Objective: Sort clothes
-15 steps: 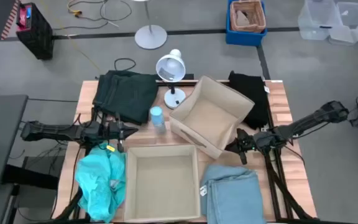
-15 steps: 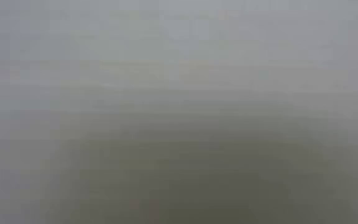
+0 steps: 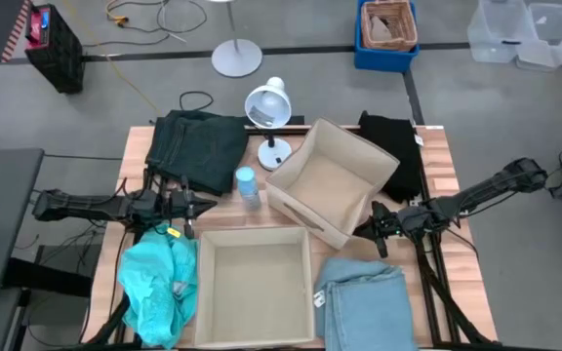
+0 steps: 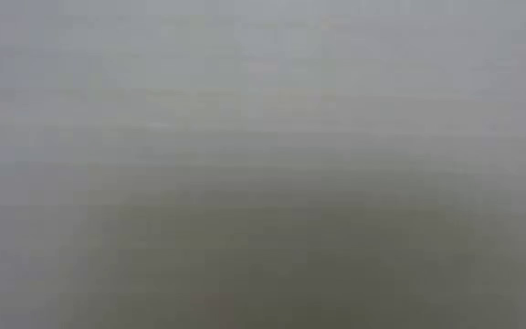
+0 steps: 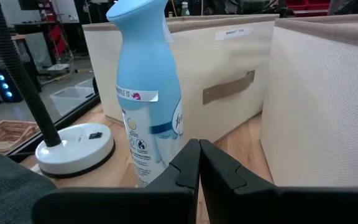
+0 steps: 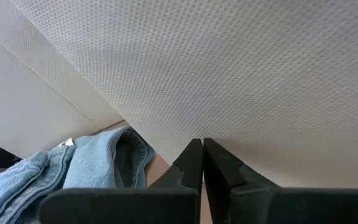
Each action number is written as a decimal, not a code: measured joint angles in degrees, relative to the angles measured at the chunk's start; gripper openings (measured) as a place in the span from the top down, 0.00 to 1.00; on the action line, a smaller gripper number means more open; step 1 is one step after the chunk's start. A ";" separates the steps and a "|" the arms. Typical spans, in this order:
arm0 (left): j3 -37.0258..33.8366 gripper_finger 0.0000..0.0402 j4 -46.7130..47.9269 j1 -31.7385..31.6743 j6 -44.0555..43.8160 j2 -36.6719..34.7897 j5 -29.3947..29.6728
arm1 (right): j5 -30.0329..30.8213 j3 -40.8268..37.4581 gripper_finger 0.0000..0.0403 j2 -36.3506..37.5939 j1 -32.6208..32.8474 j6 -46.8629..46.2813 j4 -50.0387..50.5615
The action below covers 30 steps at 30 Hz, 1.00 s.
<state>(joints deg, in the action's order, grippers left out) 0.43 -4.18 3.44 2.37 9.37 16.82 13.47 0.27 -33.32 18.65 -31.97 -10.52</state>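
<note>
The dark green garment [image 3: 198, 146] lies at the far left of the table and the black one [image 3: 398, 148] at the far right. The turquoise one [image 3: 159, 283] lies at the near left. The pale blue one [image 3: 364, 304] lies at the near right and also shows in the right wrist view [image 6: 86, 165]. My left gripper [image 3: 198, 205] is shut and empty, and points at a blue spray bottle [image 5: 145, 93]. My right gripper [image 3: 374, 224] is shut and empty, close to the wall of the tilted beige box [image 6: 229, 74]. The low view shows only grey blur. My right gripper's shut fingertips [image 6: 194, 155] stand right at the tilted box's outer wall; I cannot tell whether they touch it. My left gripper touches nothing.
A tilted beige box [image 3: 330, 180] stands mid-table, and a second beige box [image 3: 252, 288] stands at the near edge. The spray bottle [image 3: 247, 185] and a white desk lamp [image 3: 269, 107] stand between the dark green garment and the tilted box.
</note>
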 joint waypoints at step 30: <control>0.00 0.98 -1.48 -0.02 -0.82 0.02 -0.01 | 1.63 -0.02 0.92 0.02 -1.44 3.68 0.64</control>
<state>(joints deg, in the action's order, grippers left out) 0.43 -5.66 3.42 1.55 9.39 16.81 15.10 0.25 -33.30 17.21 -28.28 -9.88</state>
